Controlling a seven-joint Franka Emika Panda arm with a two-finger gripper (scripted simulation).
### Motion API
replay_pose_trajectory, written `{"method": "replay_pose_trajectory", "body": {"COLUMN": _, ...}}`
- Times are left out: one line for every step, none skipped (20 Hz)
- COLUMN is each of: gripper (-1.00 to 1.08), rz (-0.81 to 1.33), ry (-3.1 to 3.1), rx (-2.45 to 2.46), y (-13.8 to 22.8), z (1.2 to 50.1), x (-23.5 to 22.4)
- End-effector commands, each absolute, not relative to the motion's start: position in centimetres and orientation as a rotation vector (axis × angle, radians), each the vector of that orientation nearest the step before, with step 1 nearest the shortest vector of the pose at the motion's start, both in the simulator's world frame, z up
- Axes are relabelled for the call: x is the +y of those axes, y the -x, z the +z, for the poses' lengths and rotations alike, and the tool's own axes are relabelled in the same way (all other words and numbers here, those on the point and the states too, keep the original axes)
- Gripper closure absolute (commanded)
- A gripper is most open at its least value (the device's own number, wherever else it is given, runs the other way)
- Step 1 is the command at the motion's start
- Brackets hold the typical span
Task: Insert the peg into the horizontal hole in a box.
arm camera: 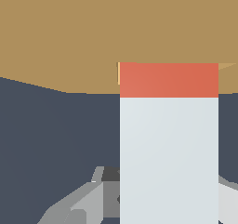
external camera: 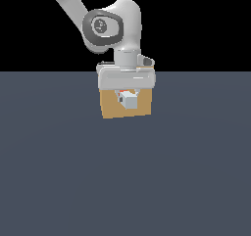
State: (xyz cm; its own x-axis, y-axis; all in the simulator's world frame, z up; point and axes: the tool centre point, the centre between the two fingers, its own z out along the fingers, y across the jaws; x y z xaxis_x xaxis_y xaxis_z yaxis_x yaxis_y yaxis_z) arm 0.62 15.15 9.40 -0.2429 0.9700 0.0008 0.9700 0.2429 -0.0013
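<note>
The tan box (external camera: pixel 110 108) stands on the floor, partly hidden behind my hand in the exterior view. My gripper (external camera: pixel 128 95) is shut on the peg (external camera: pixel 130 102), whose white-grey end faces the camera. In the wrist view the peg (arm camera: pixel 168 158) runs away from my gripper (arm camera: pixel 160 202) toward the box (arm camera: pixel 69 37). Its red-orange end (arm camera: pixel 168 80) meets the box face at the hole (arm camera: pixel 118 73), of which only a thin lighter strip shows beside the peg. One grey finger (arm camera: pixel 81 204) shows on each side of the bar.
A dark grey-blue floor (external camera: pixel 122 181) spreads all around the box. The arm's white links (external camera: pixel 115 27) rise above the box toward the exterior view's left.
</note>
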Motion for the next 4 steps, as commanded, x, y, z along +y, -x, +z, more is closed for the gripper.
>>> {"method": "replay_pose_trajectory", "body": {"gripper": 1.08, "rz": -0.003, "ry": 1.937, "rx": -2.475, "y": -0.58, "z": 9.59, "x": 16.03}}
{"method": "replay_pose_trajectory", "body": {"gripper": 1.08, "rz": -0.003, "ry": 1.937, "rx": -2.475, "y": -0.56, "z": 9.59, "x": 16.22}}
{"method": "replay_pose_trajectory", "body": {"gripper": 1.08, "rz": -0.003, "ry": 1.937, "rx": -2.475, "y": -0.56, "z": 9.59, "x": 16.34}}
{"method": "replay_pose_trajectory", "body": {"gripper": 1.08, "rz": -0.003, "ry": 1.937, "rx": -2.475, "y": -0.56, "z": 9.59, "x": 16.38}}
